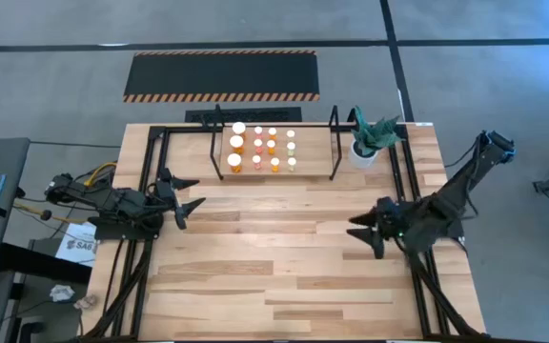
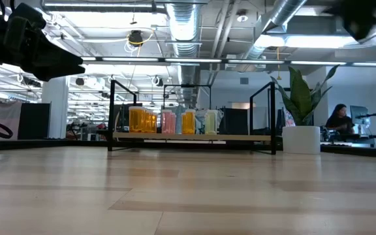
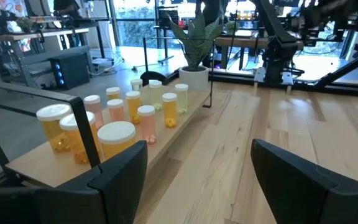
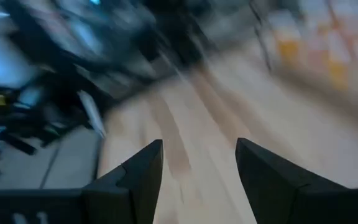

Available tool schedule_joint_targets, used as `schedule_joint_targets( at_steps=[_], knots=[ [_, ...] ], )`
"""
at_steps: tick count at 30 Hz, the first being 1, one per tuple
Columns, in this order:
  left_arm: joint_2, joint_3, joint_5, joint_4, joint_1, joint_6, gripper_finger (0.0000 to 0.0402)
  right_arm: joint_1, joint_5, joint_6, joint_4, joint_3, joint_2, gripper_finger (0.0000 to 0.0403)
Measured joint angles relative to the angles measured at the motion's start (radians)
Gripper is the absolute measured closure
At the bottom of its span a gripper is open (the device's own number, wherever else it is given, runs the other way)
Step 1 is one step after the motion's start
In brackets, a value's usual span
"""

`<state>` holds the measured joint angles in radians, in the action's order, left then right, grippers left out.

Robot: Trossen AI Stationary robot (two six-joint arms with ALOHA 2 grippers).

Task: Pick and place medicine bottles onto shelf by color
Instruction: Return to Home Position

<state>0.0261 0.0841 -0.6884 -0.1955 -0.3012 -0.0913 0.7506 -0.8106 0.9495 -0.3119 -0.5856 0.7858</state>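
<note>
Both arms are raised over the near surface, left gripper and right gripper each with fingers spread wide, holding nothing. To home cleanly, retract level and clear of the hoops. Farther back, the medicine bottles stand in rows on the shelf.

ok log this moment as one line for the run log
left gripper: open, empty, table's left side | right gripper: open, empty, table's right side | medicine bottles: on shelf, in rows
</note>
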Motion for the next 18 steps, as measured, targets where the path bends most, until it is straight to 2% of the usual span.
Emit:
schedule_joint_targets(
  at_steps=[4,6,8,10,12,18],
  knots=[
    [0.000,0.000,0.000,0.000,0.000,0.000,0.0129,-0.056,0.042,-0.609,0.472,0.086,-0.069,0.0178],
    [0.000,0.000,0.000,0.000,0.000,0.000,0.0129,-0.093,0.109,-0.836,0.651,0.125,-0.098,0.0178],
    [0.000,0.000,0.000,0.000,0.000,0.000,0.0129,-0.144,0.183,-0.982,0.778,0.151,-0.121,0.0178],
    [0.000,0.000,0.000,0.000,0.000,0.000,0.0129,-0.209,0.213,-1.047,0.859,0.179,-0.143,0.0178],
    [0.000,0.000,0.000,0.000,0.000,0.000,0.0129,-0.284,0.213,-1.043,0.908,0.209,-0.158,0.0178],
    [0.000,-0.001,0.000,0.000,0.000,0.000,0.0129,-0.510,0.272,-0.852,0.915,0.297,-0.210,0.0178]
  ],
)
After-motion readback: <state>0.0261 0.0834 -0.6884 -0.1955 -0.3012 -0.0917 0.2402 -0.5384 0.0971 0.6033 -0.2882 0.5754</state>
